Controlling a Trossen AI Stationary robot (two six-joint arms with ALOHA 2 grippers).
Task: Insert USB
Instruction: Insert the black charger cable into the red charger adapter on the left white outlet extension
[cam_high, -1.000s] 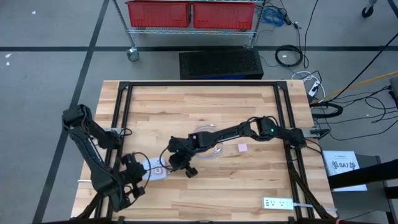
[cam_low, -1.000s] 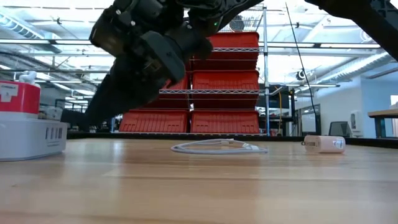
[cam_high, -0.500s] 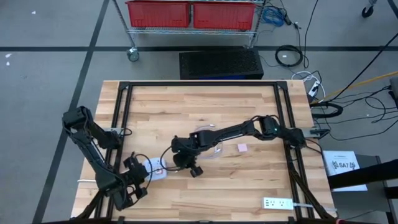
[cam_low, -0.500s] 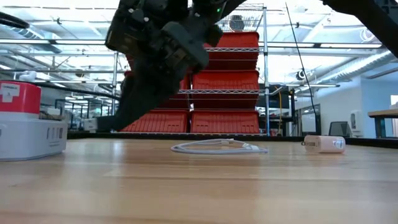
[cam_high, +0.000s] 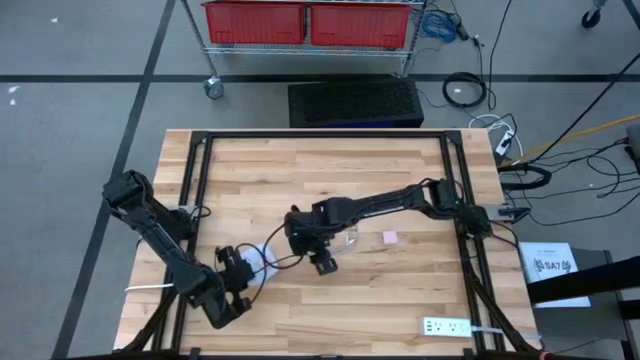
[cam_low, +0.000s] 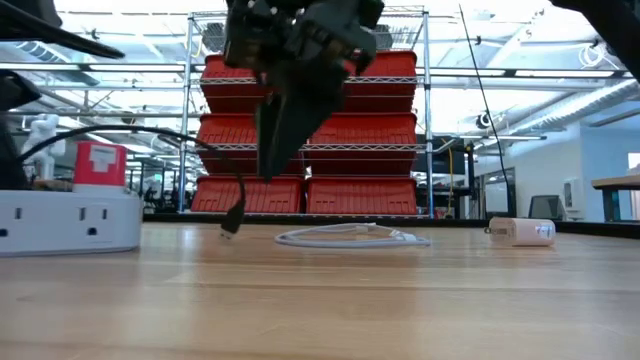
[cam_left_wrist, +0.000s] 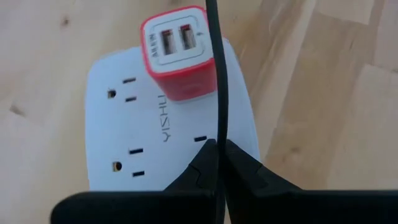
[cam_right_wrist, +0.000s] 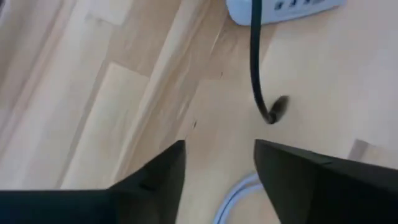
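The left end effector (cam_left_wrist: 219, 163) sits right over the white power strip (cam_left_wrist: 124, 124) at the bench's (cam_high: 400, 300) near-left part, fingers pressed together pinching the black cable (cam_left_wrist: 216, 68). A red USB charger (cam_left_wrist: 176, 53) is plugged into the strip. The cable arcs away from the strip and its USB plug (cam_low: 230, 224) dangles just above the wood. Beyond that, the right end effector (cam_right_wrist: 217, 168) hangs spread apart, gripping nothing. Farther back from the strip lies a coiled white cable (cam_low: 350, 237).
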